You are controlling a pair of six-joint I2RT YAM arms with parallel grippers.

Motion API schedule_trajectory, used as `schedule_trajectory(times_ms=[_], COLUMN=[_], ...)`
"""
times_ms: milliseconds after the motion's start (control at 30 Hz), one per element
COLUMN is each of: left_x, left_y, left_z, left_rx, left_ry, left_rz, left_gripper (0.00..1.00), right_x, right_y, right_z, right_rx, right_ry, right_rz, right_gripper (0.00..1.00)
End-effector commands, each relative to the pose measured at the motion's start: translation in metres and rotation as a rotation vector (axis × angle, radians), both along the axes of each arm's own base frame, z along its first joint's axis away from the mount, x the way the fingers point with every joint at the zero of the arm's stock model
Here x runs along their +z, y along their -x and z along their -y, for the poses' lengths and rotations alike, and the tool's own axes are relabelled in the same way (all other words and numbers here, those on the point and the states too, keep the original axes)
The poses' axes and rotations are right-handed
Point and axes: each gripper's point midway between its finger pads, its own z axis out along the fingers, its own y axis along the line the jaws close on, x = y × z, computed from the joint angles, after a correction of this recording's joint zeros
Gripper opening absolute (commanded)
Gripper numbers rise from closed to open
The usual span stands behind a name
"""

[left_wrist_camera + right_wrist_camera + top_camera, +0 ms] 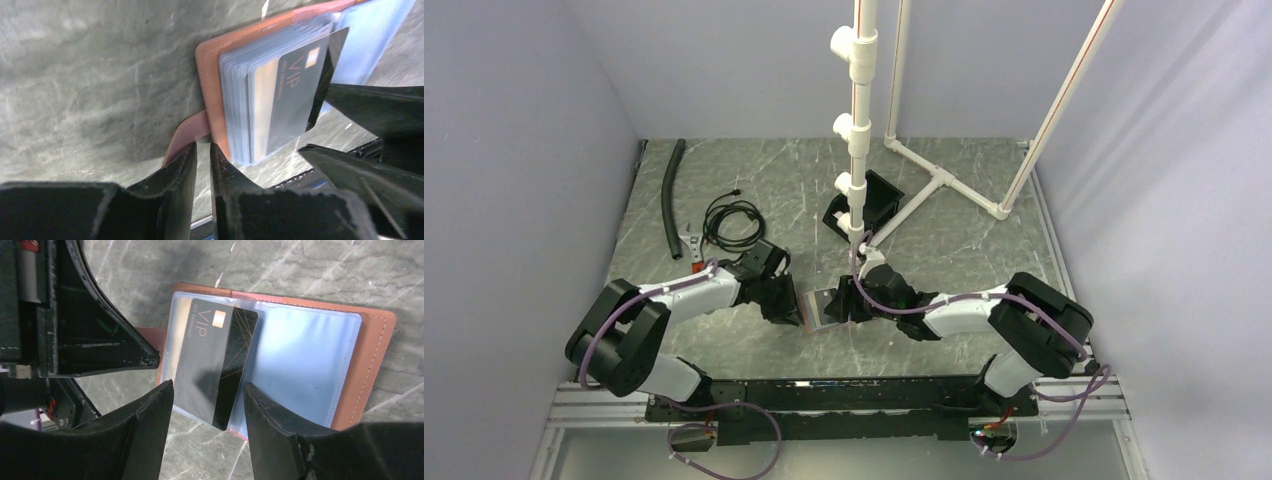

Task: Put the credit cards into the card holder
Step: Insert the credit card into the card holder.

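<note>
The tan-brown card holder (822, 310) lies open on the marble table between my two grippers. Its glossy pale-blue sleeves (300, 360) face up. A black card marked VIP (210, 355) lies slanted on the left panel, its top end at a sleeve's mouth and its lower corner past the holder's edge. It also shows in the left wrist view (295, 100). My left gripper (202, 150) has its jaws almost together, tips at the holder's snap tab (187, 132) and leather edge (210, 75). My right gripper (208, 385) is open, straddling the card's lower end. I cannot make out a light blue card.
A black open-topped box (869, 205) stands behind the holder beside a white PVC pole (859, 120) and pipe frame (939, 180). A black hose (669, 195) and a coiled cable (732, 220) lie at the back left. Grey walls close both sides.
</note>
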Motion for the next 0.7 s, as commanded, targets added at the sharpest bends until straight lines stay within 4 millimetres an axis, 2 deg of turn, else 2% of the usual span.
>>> schedule_trajectory(times_ms=[0, 133, 300, 367, 467, 533, 600, 667], left_x=[-0.001, -0.004, -0.003, -0.001, 0.007, 0.010, 0.011, 0.012], left_y=[-0.015, -0.017, -0.020, -0.023, -0.026, -0.026, -0.026, -0.021], left_z=[0.003, 0.003, 0.008, 0.011, 0.020, 0.020, 0.014, 0.008], left_rx=[-0.008, -0.009, -0.014, -0.019, -0.026, -0.022, -0.010, -0.004], left_ry=[-0.018, -0.027, -0.014, 0.000, 0.032, 0.022, -0.005, -0.024], left_rz=[0.035, 0.028, 0.033, 0.033, 0.042, 0.046, 0.050, 0.047], left_gripper=[0.22, 0.20, 0.18, 0.18, 0.17, 0.18, 0.18, 0.20], right_x=[0.000, 0.005, 0.026, 0.020, 0.021, 0.021, 0.016, 0.025], right_y=[-0.008, -0.011, 0.008, 0.014, 0.024, 0.021, 0.012, 0.008], right_z=[-0.007, -0.017, -0.048, -0.058, -0.070, -0.068, -0.052, -0.035], right_rx=[0.034, 0.086, 0.272, 0.330, 0.368, 0.328, 0.261, 0.226], right_ry=[0.026, 0.032, 0.006, 0.018, -0.012, -0.005, 0.080, 0.150], right_rz=[0.046, 0.088, 0.229, 0.217, 0.207, 0.191, 0.162, 0.172], right_gripper=[0.57, 0.57, 0.56, 0.55, 0.55, 0.55, 0.56, 0.58])
